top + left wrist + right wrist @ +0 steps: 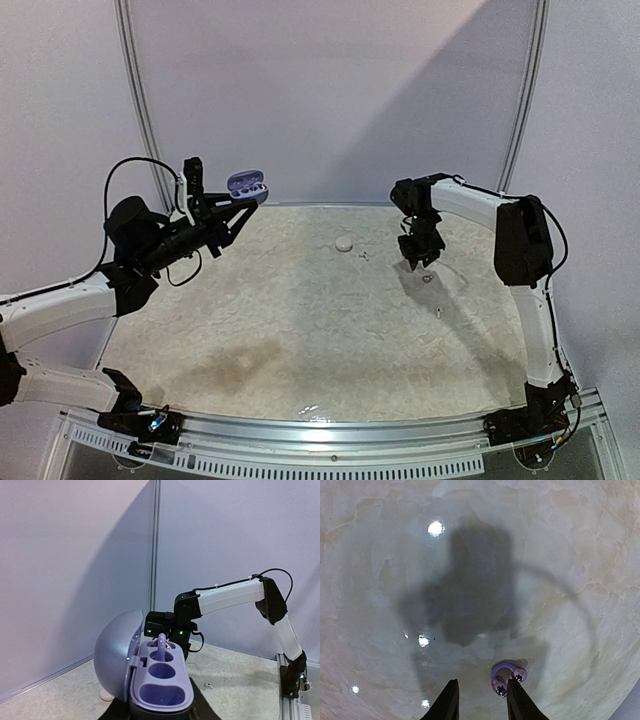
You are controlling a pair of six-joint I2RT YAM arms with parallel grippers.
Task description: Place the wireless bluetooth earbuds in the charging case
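My left gripper is shut on the purple charging case, held in the air at the back left with its lid open. In the left wrist view the charging case shows several wells, and one purple hooked earbud stands in the far one. My right gripper hovers low over the table at the right. Its jaws stand open with nothing between them. A purple hooked earbud lies on the table just by the right fingertip. From above, that earbud is a small speck.
A small white round disc lies on the marbled table near the back middle, with a tiny grey piece beside it. The same piece shows in the left wrist view. A straight rail borders the table's near edge.
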